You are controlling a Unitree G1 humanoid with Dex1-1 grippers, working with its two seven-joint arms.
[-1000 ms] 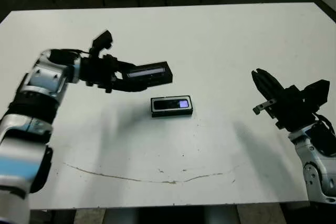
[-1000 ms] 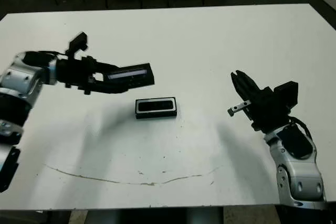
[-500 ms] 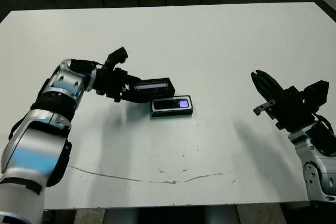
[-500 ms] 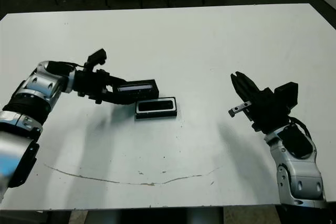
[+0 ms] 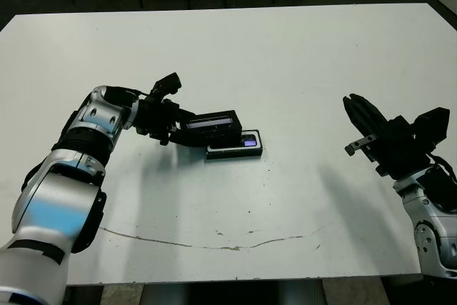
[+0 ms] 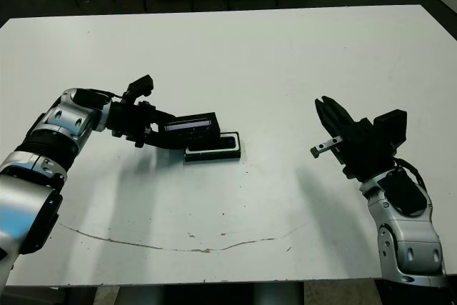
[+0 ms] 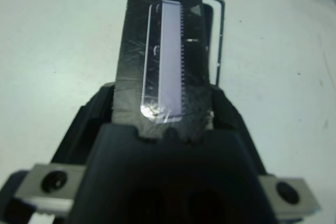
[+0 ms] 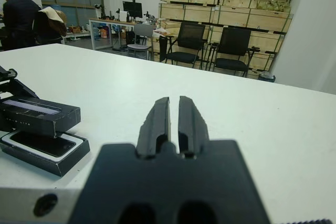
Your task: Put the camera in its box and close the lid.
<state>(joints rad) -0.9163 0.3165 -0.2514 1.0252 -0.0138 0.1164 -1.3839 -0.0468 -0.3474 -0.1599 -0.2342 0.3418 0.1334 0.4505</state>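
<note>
White table (image 5: 300,69), item: our left gripper (image 5: 173,123) clamps the lid (image 5: 211,121), held partly over the box (image 5: 235,148), where the camera (image 5: 243,141) already lies. Risk: a skewed lid could catch the rim and shove the box. Left arm reaches low, nearly level. Right gripper (image 5: 355,121), well right of the box, fingers together, holds nothing.

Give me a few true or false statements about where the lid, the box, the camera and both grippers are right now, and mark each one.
1. The left gripper holds the lid. True.
2. The lid lies flat and fully closed on the box. False: it sits raised over the box's far-left part, leaving the rest uncovered.
3. The camera lies inside the box. True.
4. The right gripper holds the camera. False: it is empty, away from the box.
</note>
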